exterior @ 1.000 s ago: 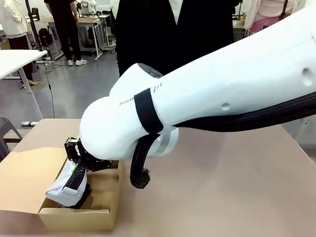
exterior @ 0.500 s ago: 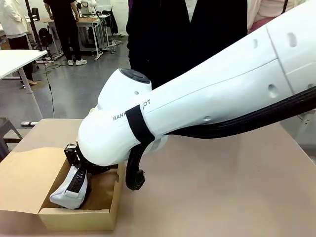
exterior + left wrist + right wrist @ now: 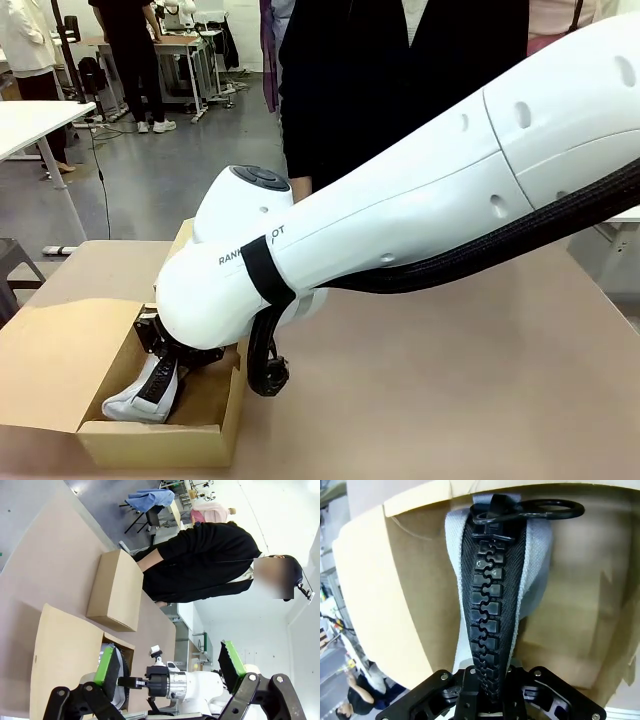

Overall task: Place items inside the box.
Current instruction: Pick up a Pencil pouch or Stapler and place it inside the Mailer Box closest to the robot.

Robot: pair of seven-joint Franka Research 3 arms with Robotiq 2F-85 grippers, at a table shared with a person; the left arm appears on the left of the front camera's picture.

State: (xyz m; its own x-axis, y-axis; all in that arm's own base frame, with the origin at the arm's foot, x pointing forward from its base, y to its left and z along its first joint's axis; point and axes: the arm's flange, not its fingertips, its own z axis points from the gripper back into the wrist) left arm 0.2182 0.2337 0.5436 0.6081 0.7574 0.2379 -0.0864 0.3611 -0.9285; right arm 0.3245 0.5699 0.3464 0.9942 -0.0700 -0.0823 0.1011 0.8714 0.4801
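The open cardboard box (image 3: 150,440) sits at the table's front left corner. My right arm reaches across the table and down into it. My right gripper (image 3: 160,372) is shut on the grey pencil case (image 3: 128,404), which hangs tilted with its lower end at the box floor. Seen from the right wrist, the right gripper (image 3: 487,690) pinches the case (image 3: 492,605) along its black zip, with the box's brown wall (image 3: 415,595) behind. My left gripper (image 3: 169,662) stands open and empty, high above the box (image 3: 65,650).
A person in black (image 3: 400,80) stands at the table's far edge. A closed cardboard box stands behind the open box. The brown table (image 3: 450,380) stretches to the right of the box. My right arm's white body spans the middle of the front view.
My right arm has lowered the pencil case deeper into the box. The person has shifted to the right.
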